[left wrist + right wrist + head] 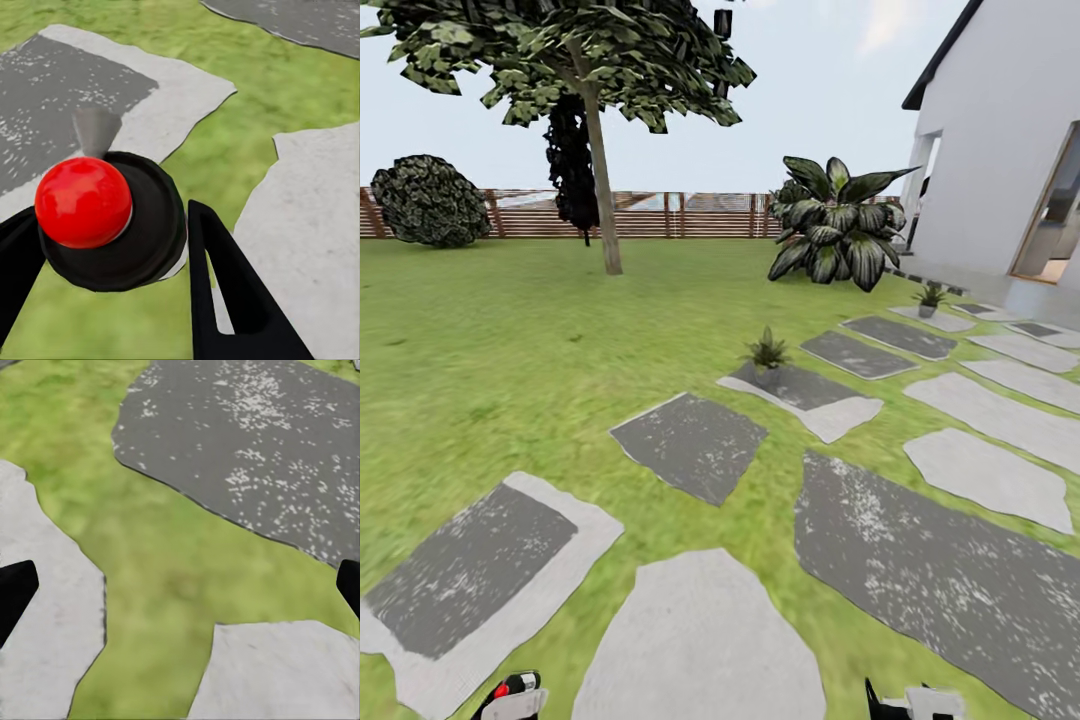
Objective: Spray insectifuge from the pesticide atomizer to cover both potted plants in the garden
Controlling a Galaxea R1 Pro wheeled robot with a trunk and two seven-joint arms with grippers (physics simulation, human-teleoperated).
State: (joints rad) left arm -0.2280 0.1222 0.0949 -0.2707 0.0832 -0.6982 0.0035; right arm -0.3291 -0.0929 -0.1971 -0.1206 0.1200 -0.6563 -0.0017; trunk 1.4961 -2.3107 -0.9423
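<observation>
Green lawn (510, 340) all around, mottled with yellower patches. Stepping stones (695, 440) come in two tones: dark grey flecked with white, and plain pale grey, some dark ones edged in pale. Brown slatted fence (660, 215) at the back. Two small plants (766, 352) show dull green leaves; the big palm (838, 225) is dark green striped with pale. Dark speckled bush (428, 200), grey-brown trunk (603, 190). White house wall (1010, 140). In the left wrist view, a glossy red ball (82, 201) sits on a black round body (142, 225), between black fingers (232, 300).
</observation>
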